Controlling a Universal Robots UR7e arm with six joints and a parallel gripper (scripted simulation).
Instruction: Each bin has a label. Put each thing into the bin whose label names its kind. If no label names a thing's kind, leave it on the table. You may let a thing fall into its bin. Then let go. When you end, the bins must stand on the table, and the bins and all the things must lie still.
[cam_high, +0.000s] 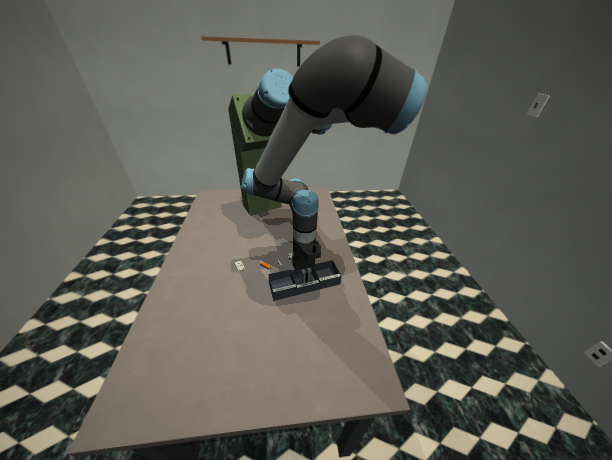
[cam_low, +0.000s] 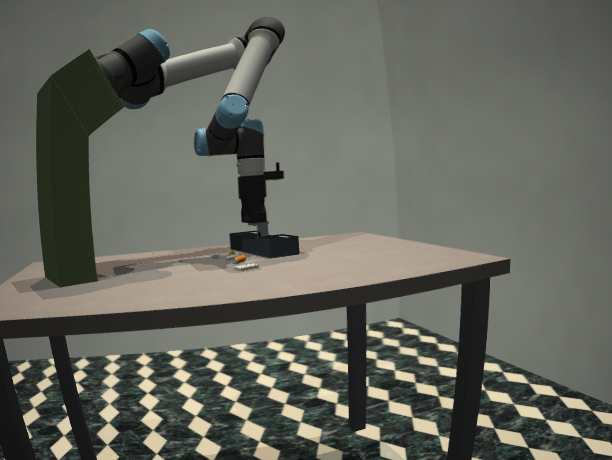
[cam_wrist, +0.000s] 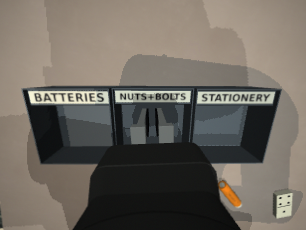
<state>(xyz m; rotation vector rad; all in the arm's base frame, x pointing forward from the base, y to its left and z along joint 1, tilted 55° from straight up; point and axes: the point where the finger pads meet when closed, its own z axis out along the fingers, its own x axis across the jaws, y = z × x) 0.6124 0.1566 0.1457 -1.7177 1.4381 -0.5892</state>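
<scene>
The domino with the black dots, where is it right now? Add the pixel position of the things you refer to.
In the wrist view, the domino (cam_high: 239, 266) (cam_low: 246, 267) (cam_wrist: 283, 204) lies at the lower right, on the table, just right of the orange thing (cam_high: 265, 265) (cam_low: 240, 258) (cam_wrist: 230, 194).

BATTERIES (cam_high: 330, 277) (cam_wrist: 69, 97), NUTS+BOLTS (cam_high: 307, 284) (cam_wrist: 153, 96), STATIONERY (cam_high: 284, 288) (cam_wrist: 235, 97) — on the bin row (cam_high: 306, 291) (cam_low: 265, 247) (cam_wrist: 44, 135)

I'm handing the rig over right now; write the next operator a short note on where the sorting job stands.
Gripper: fingers down in the nuts+bolts bin, close together; whether they hold anything thin, I can't tell.
Things: domino, orange piece and small pieces lie on the table.
Done: nothing confirmed; no item shows in the visible parts of the batteries bin or stationery bin.
Left: open and withdraw, identify and sort the rest. The domino matches no label, so leave it.
</scene>
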